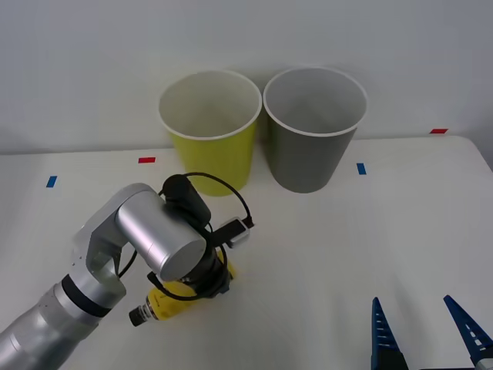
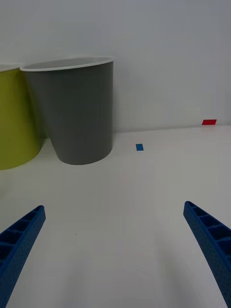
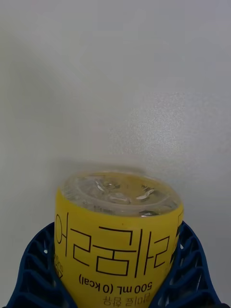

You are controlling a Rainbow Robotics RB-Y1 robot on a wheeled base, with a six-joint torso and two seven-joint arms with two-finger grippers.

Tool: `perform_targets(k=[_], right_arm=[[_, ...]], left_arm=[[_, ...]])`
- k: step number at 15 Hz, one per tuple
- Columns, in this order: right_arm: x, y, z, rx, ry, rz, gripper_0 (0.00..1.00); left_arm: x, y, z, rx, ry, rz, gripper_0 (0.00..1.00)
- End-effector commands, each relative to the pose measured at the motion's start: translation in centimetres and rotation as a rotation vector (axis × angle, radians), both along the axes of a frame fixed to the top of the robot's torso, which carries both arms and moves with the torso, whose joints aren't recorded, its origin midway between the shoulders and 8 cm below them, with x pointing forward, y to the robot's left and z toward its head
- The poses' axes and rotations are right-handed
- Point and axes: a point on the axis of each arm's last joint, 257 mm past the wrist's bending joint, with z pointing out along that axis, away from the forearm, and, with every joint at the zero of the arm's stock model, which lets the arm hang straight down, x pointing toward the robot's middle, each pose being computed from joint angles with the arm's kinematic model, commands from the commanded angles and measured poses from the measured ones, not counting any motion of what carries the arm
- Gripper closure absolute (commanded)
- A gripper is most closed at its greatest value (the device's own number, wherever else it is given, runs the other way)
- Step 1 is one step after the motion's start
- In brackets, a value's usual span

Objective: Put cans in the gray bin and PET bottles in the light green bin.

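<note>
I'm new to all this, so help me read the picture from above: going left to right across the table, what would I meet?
Left gripper clasping the PET bottle → light green bin → gray bin → right gripper, open.

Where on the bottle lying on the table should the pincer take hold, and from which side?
On the labelled body, from above. The bottle lies on its side on the table, cap toward the robot's left, so its round body is the widest part to close across. The left pincer already has a finger against each side of the label; the right pincer waits open, near the front edge.
</note>
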Motion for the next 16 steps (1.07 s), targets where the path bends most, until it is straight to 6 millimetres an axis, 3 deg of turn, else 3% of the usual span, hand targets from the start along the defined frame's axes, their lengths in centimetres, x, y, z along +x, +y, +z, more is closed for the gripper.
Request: perform_targets(k=[1,5,10,16], right_arm=[[0.0,0.0,0.0,0.0,0.0,0.0,0.0],[0.0,0.0,0.0,0.0,0.0,0.0,0.0],[0.0,0.0,0.0,0.0,0.0,0.0,0.0],[0.0,0.0,0.0,0.0,0.0,0.0,0.0]], left_arm=[[0.3,0.6,0.9,0.004,-0.027,-0.004,1.0],[1.2,2.2,3.3,0.0,-0.112,-0.01,1.0],[0.4,1.6,7.2,-0.111,-0.237,-0.041,1.0],[0.6,1.8,13.6,-0.298,-0.355,-0.017,1.0]])
